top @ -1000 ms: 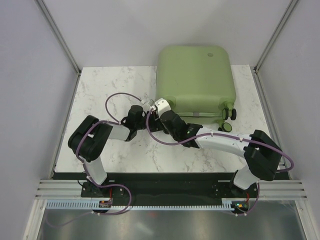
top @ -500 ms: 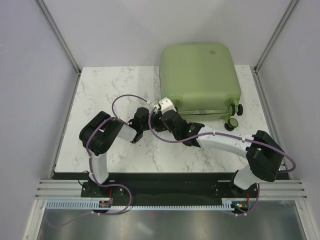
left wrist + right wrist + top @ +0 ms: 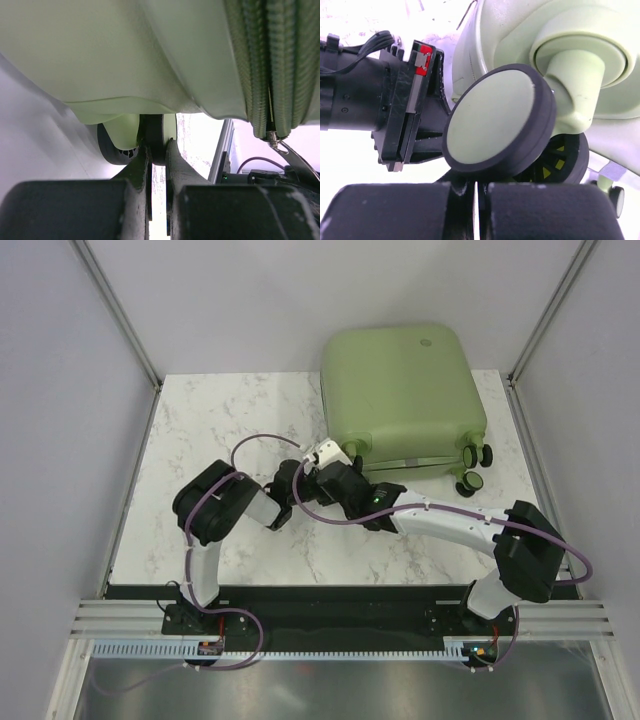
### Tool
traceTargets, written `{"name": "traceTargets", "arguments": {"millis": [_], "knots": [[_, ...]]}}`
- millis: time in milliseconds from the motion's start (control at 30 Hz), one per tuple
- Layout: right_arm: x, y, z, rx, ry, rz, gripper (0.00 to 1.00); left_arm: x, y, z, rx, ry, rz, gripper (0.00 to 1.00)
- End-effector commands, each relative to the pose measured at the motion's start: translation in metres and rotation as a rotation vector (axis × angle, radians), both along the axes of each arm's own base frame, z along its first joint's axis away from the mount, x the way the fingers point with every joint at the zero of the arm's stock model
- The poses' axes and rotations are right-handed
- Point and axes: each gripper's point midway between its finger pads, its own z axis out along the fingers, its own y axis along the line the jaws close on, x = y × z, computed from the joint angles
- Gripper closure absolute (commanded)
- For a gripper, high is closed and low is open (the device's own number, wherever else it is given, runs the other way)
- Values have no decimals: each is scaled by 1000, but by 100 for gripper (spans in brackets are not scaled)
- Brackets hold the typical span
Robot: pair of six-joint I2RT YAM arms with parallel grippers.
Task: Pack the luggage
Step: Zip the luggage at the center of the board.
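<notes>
Moved: luggage [image 3: 400,390] has slid a little right and turned, so its near right wheels now sit further right and further away. The left arm's elbow has swung right, toward the case.
Luggage, position: lies flat at the far right of the table [image 3: 220,420], lid down, wheels along its near edge.
Luggage, condition: shell closed. The stretch of zip [image 3: 270,65] seen from the left wrist is done up. Contents are hidden.
Left gripper [image 3: 157,150]: jaws drawn to a narrow slit, tips up against a near left wheel [image 3: 117,150]. No grasp is visible.
Right gripper [image 3: 475,186]: jaws fully together, holding nothing, tips just under a near left wheel [image 3: 500,127] with the left gripper's body close beside it on the left.
Meaning for task: judged to be a push on the near left corner to shift the closed case, not loading. Packing looks largely done, with placement under way.
Risk: closed fingers may slip off the round wheels, and the case rolls easily.
</notes>
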Motion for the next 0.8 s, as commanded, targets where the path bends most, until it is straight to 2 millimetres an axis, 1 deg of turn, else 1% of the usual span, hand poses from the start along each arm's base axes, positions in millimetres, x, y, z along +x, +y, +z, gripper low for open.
{"name": "traceTargets", "arguments": {"millis": [0,133,200,300,333,400,433,500,533,567,633,667,700,733,767], "knots": [[-33,128,168,507,-239,319,100,-41,-62,40,-112,-186,-205,98],[-37,136,175,491,-256,348,100,-44,-67,44,-130,-193,-221,98],[-45,144,178,474,-267,383,100,-47,-70,46,-138,-195,-233,98],[-49,151,176,486,-260,391,100,-52,-76,48,-159,-198,-248,98],[-49,152,170,492,-247,389,100,-52,-78,52,-171,-208,-250,98],[-50,155,165,490,-236,392,100,-54,-80,50,-180,-193,-252,98],[-48,154,162,481,-235,384,100,-55,-80,52,-192,-189,-247,98],[-45,150,162,457,-248,365,100,-57,-78,48,-190,-172,-245,98],[-43,146,163,449,-257,349,100,-57,-76,46,-185,-170,-240,98],[-35,135,162,414,-274,293,100,-58,-75,46,-183,-169,-239,98],[-28,118,161,382,-293,243,100,-60,-68,44,-175,-167,-227,98],[-20,105,161,366,-303,196,100,-59,-65,51,-183,-179,-218,98],[-15,96,161,366,-307,168,100,-61,-58,46,-173,-169,-209,96],[-12,83,165,376,-312,146,100,-61,-54,47,-175,-158,-202,95],[-4,69,168,380,-320,111,100,-55,-47,48,-174,-152,-181,93]]}}
